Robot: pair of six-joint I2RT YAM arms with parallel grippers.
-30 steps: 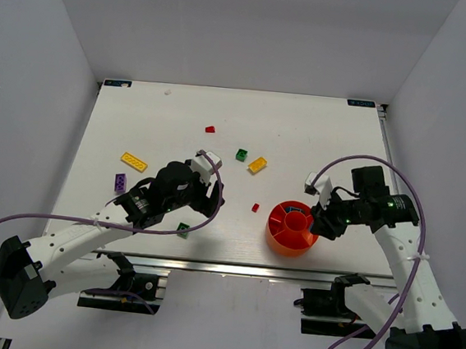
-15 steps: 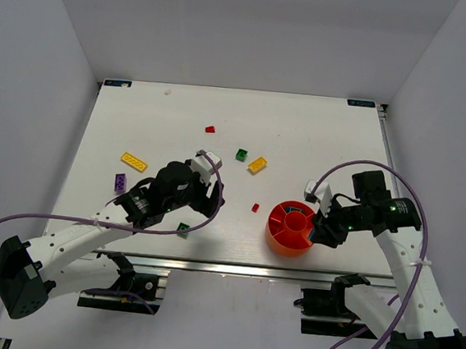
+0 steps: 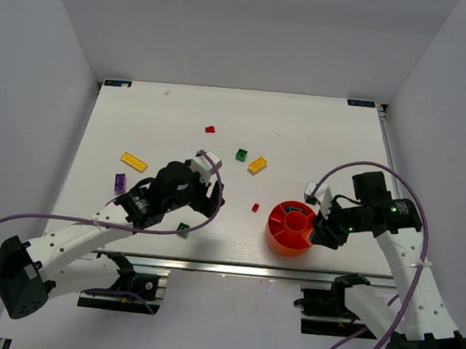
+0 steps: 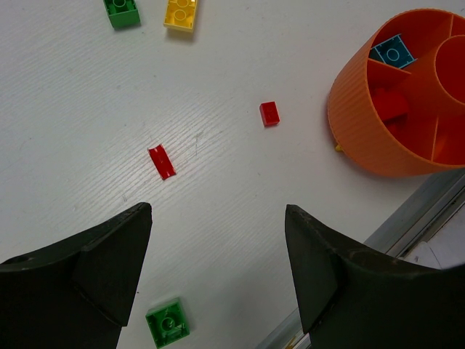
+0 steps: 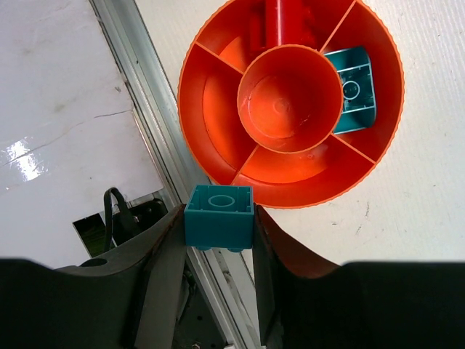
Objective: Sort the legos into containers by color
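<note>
The step in hand is the drop-off of a cyan brick (image 5: 219, 215). The right gripper (image 5: 218, 225) pinches it by two opposite sides, studs hidden, hollow underside to the wrist camera. In that view it hangs at 7 o'clock off the tray (image 5: 218, 116), just outside the rim and over the table's metal edge. How high it rides above the rim I cannot tell from here.

One cyan plate (image 5: 351, 91) lies in the wedge at 3 o'clock of the cup (image 5: 290, 98), and something red shows in the wedge at 12 o'clock. The wedges from 5 to 10 o'clock look bare.

The next move, as I judge it, is to carry the brick across the cup to the 3 o'clock wedge, centre it over the plate there, then part the jaws. Letting go early would land it in a bare wedge or in the cup.

The left gripper (image 4: 216, 218) hangs over the table with its jaws spread and nothing between them. A red plate (image 4: 161, 161) lies at 11 o'clock of it, a small red brick (image 4: 269, 113) at 1 o'clock, a green brick (image 4: 168, 323) at 7 o'clock. Other legos are scattered farther up the table, all well apart from the tray.
</note>
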